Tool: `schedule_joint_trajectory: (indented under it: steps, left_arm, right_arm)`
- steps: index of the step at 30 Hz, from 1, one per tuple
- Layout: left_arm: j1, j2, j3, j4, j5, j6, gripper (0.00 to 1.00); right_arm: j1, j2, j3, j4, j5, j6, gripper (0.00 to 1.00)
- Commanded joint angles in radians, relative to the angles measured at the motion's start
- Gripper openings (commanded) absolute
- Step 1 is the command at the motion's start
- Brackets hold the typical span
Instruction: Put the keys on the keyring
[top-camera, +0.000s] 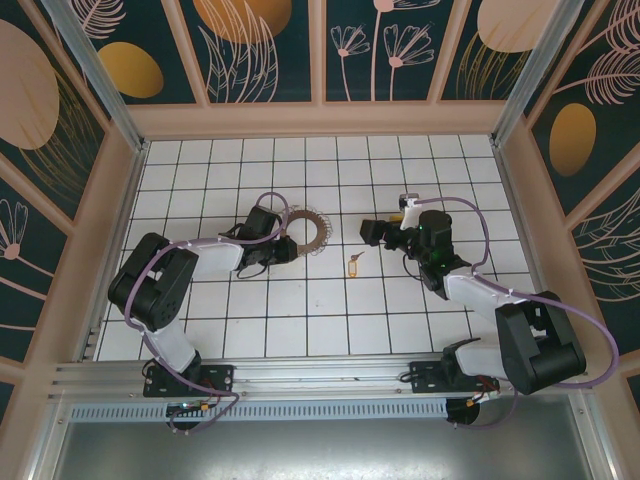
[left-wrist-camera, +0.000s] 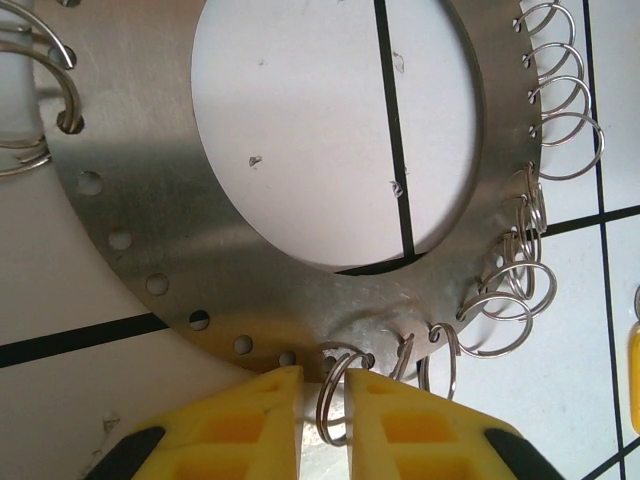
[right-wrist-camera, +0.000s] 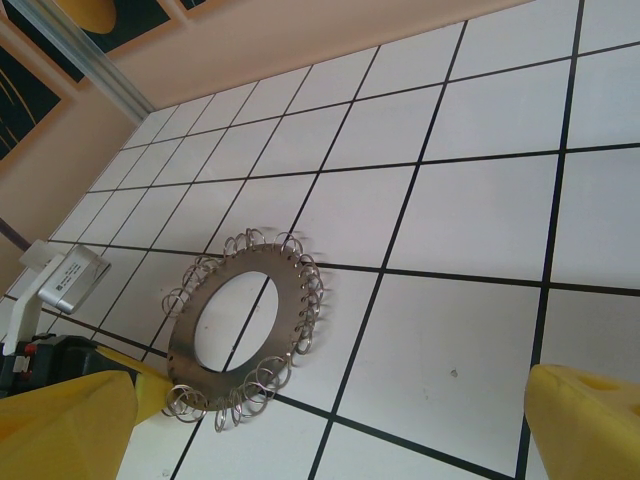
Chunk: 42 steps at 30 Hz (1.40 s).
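Left gripper (top-camera: 284, 246) at near-left rim of keyring (top-camera: 320, 228), a flat dark ring fringed with silvery wire loops. Right gripper (top-camera: 368, 232) beside keys (top-camera: 352, 265), a tiny yellow tag lying loose on white tiled table (top-camera: 300, 320), near keyring. Left wrist: yellow fingers (left-wrist-camera: 240, 425) closing around one rim loop. Right wrist: fingers (right-wrist-camera: 60, 425) spread wide, keyring on tiles ahead.

worktop (top-camera: 330, 320): white tiles, black grid lines | wall panels (top-camera: 270, 50) around worktop: dark teal, floral print | metal rail (top-camera: 320, 378) at worktop's near edge
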<state>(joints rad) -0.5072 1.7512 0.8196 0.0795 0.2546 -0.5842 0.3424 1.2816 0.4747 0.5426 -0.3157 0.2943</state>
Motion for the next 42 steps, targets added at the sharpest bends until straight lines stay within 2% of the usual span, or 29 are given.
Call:
schedule_joint_trajectory:
  steps: [1, 13, 20, 39, 42]
  left_arm:
    - [-0.009, 0.019, 0.027, 0.029, 0.015, 0.003, 0.16]
    - [-0.018, 0.027, 0.043, 0.023, 0.015, 0.005, 0.14]
    - [-0.019, 0.016, 0.041, 0.011, 0.011, 0.017, 0.00]
    - [-0.028, -0.031, 0.006, -0.012, -0.022, 0.065, 0.00]
    - [-0.029, -0.085, -0.007, -0.026, -0.041, 0.088, 0.00]
  right_arm:
    - [0.004, -0.011, -0.019, 0.040, 0.009, -0.011, 0.99]
    - [0.001, -0.009, -0.017, 0.046, 0.006, -0.014, 0.99]
    - [-0.002, -0.014, -0.018, 0.045, 0.006, -0.015, 0.99]
    - [-0.012, -0.074, -0.016, 0.019, -0.012, -0.025, 0.99]
    - [-0.012, -0.094, -0.028, 0.013, -0.016, -0.030, 0.99]
